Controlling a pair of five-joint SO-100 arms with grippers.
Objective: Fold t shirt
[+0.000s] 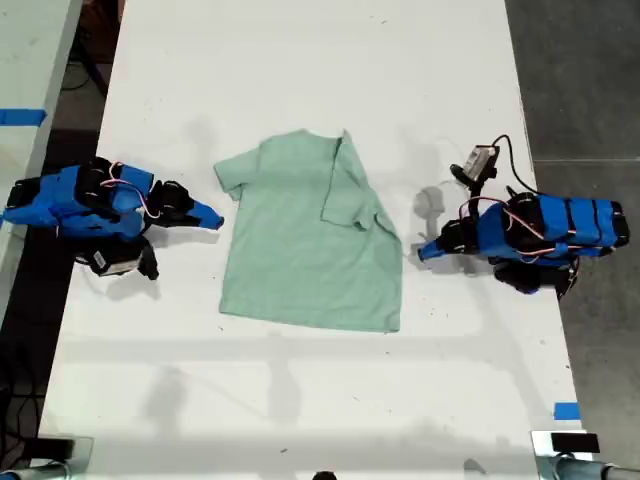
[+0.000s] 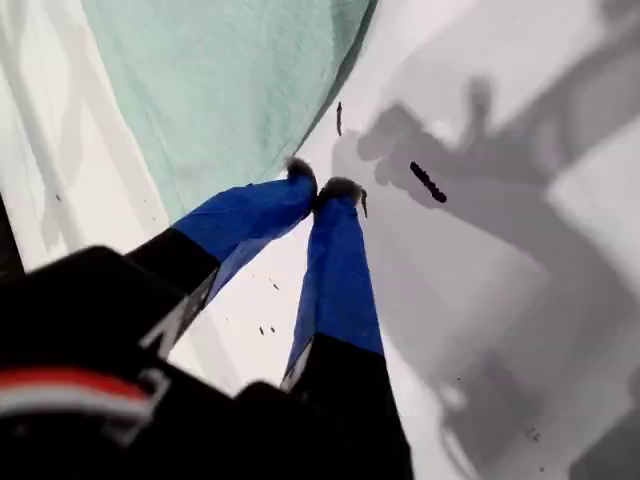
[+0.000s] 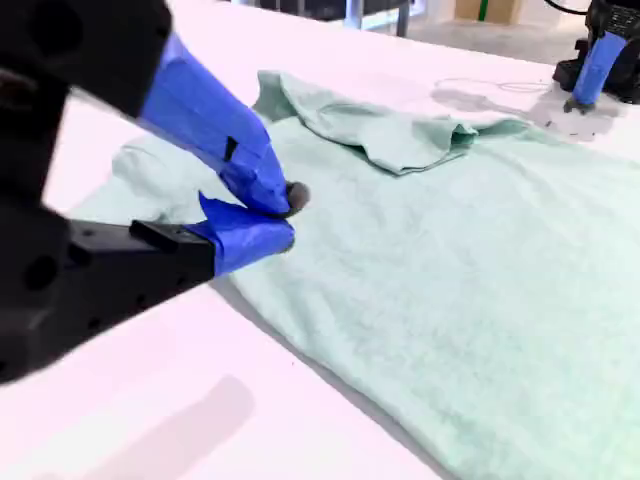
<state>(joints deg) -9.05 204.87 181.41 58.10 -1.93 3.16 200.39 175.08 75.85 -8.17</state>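
Observation:
The pale mint-green t shirt (image 1: 300, 240) lies flat on the white table (image 1: 300, 60), its collar toward the far edge. One sleeve (image 1: 350, 190) on the exterior view's right is folded inward over the body; it also shows as a ridge (image 3: 400, 140) in the second wrist view. My first gripper (image 1: 422, 250) sits shut on bare table just off the shirt's edge (image 2: 230, 80) on the exterior view's right, fingertips touching (image 2: 320, 185), nothing held. My second gripper (image 1: 215, 216) rests at the opposite edge, shut and empty (image 3: 285, 215), hovering over the cloth (image 3: 450, 280).
A second pale table with blue tape (image 1: 20, 116) stands at the exterior view's left. A blue tape mark (image 1: 566, 410) sits near the front corner on the exterior view's right. Dark floor borders the table on that side. The first arm (image 3: 600, 60) shows beyond the shirt.

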